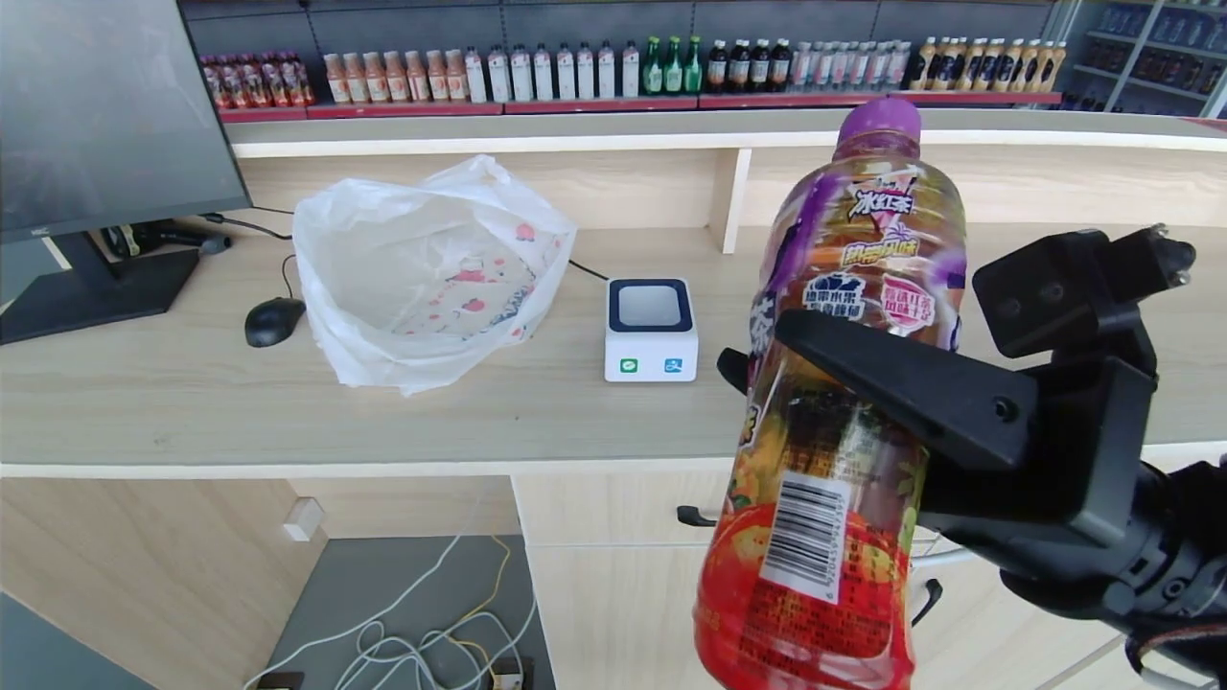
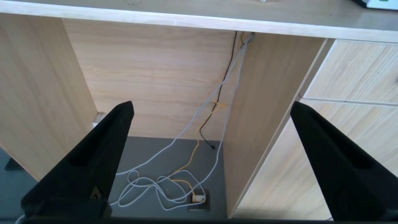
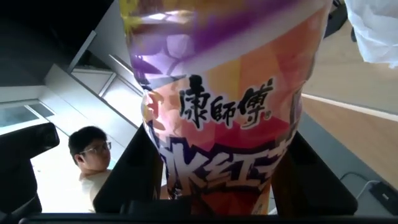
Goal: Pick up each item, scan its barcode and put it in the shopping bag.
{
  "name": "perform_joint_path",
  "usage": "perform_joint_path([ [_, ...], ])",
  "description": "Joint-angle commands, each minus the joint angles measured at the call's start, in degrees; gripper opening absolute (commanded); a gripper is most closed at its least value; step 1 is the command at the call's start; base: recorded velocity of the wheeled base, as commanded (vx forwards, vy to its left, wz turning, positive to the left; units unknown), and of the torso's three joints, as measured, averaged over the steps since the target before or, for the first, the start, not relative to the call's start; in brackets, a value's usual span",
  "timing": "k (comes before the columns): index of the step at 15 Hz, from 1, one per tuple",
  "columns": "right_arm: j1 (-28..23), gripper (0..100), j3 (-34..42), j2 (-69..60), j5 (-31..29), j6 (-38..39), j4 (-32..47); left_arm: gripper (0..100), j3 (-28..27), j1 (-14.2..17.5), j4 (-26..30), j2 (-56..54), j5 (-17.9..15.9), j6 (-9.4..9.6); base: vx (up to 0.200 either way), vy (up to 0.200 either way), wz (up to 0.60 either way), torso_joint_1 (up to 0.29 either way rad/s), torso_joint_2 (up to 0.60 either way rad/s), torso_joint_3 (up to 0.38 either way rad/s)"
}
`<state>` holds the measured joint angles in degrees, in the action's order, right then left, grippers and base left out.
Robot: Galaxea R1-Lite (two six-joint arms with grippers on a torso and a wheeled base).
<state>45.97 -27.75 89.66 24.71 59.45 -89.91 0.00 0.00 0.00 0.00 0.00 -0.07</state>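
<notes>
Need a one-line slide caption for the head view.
Right gripper holds a purple-capped tea bottle, barcode toward the camera; scanner and open shopping bag sit on the counter beyond.

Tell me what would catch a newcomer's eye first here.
The purple-capped bottle looms close to the head camera, clamped in the right gripper, barcode facing the lens. Behind it on the counter, the white shopping bag stands open, left of the small white scanner.
</notes>
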Motion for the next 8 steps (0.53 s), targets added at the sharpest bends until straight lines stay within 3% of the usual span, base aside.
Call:
perform_joint_path([
  [1, 0.52, 0, -1.87, 1.48, -0.01, 1.10, -0.09, 100, 0.00, 0.00, 0.00, 0.00, 0.00, -0.01, 0.000, 0.000, 0.00, 0.000, 0.00, 0.000],
  [8, 1.31, 0, -5.30, 4.29, -0.01, 2.25, -0.09, 100, 0.00, 0.00, 0.00, 0.00, 0.00, -0.01, 0.000, 0.000, 0.00, 0.000, 0.00, 0.000],
])
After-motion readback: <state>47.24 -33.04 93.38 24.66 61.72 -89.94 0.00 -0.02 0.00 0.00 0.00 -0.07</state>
